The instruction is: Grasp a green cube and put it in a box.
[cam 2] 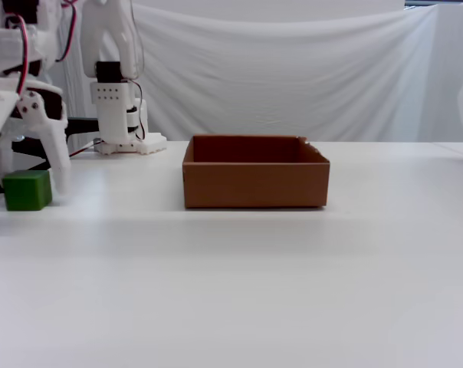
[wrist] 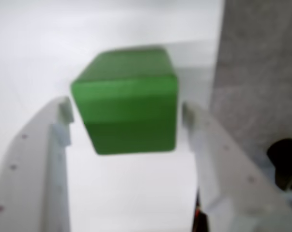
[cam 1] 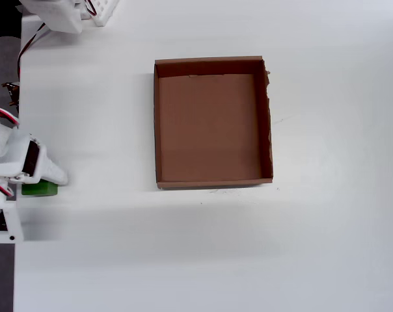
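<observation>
The green cube (wrist: 126,113) sits on the white table at the far left, seen also in the overhead view (cam 1: 40,189) and the fixed view (cam 2: 27,190). My gripper (wrist: 126,111) is open around it, one white finger on each side with a small gap to each face. From above, the gripper body covers part of the cube. One finger (cam 2: 59,157) comes down just right of the cube in the fixed view. The brown cardboard box (cam 1: 213,62) (cam 2: 254,184) lies empty at the table's middle, well to the right of the cube.
A white arm base with red wires (cam 2: 116,100) (cam 1: 60,13) stands at the back left. A grey strip (wrist: 257,72) runs beside the table's edge near the gripper. A white cloth (cam 2: 293,69) hangs behind the table.
</observation>
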